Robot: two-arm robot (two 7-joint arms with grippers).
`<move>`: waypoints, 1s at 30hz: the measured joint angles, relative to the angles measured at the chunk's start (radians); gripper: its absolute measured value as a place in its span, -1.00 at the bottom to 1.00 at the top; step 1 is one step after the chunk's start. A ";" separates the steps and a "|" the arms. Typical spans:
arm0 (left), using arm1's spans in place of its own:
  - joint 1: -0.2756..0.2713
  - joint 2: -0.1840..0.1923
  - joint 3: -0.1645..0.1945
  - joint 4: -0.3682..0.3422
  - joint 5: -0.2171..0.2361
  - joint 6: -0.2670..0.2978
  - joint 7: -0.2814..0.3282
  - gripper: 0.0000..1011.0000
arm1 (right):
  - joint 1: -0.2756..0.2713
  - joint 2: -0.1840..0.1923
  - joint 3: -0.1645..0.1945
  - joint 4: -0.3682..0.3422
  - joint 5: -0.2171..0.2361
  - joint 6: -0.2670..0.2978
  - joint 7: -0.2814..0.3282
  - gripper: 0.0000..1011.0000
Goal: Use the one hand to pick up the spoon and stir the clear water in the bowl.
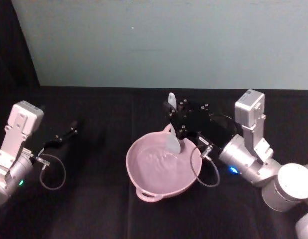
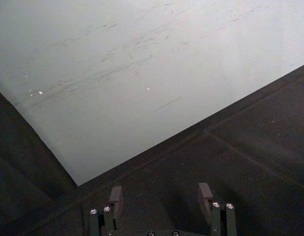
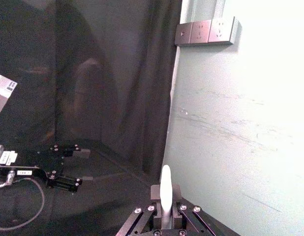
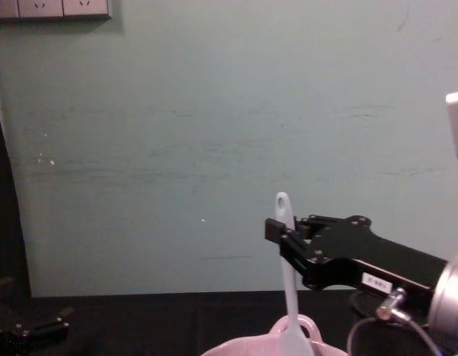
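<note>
The pale pink bowl [image 1: 129,164] sits mid-table on black cloth, holding clear water, with its loop handle toward the wall. My right gripper [image 1: 177,123] hovers over the bowl's far rim, shut on the white spoon [image 1: 172,143]. The spoon stands nearly upright, head down inside the bowl and holed handle tip pointing up. In the chest view the spoon [image 4: 287,282] drops from the right gripper [image 4: 283,236] into the bowl [image 4: 236,347]. The right wrist view has the spoon handle [image 3: 165,179] pinched between the fingers. My left gripper [image 1: 69,132] rests open at the far left, fingers [image 2: 205,191] apart over bare cloth.
A pale green wall [image 1: 169,40] stands just behind the table. Wall sockets [image 3: 206,32] are mounted high on it, and a dark curtain [image 3: 93,73] hangs at the left. A grey cable loop [image 1: 206,172] droops from the right wrist beside the bowl.
</note>
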 joint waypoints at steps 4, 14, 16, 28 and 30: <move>0.000 0.000 0.000 0.000 0.000 0.000 0.000 0.99 | -0.022 0.021 0.010 -0.035 0.010 0.018 0.012 -0.77; 0.000 0.000 0.000 0.000 0.000 0.000 0.000 0.99 | -0.068 0.074 -0.016 -0.128 0.123 0.073 0.142 -0.77; 0.000 0.000 0.000 0.000 0.000 0.000 0.000 0.99 | -0.067 0.074 -0.025 -0.128 0.135 0.076 0.156 -0.77; 0.000 0.000 0.000 0.000 0.000 0.000 0.000 0.99 | 0.009 -0.013 -0.076 -0.011 0.129 0.038 0.122 -0.77; 0.000 0.000 0.000 0.000 0.000 0.000 0.000 0.99 | 0.020 -0.028 -0.077 0.013 0.115 0.029 0.104 -0.77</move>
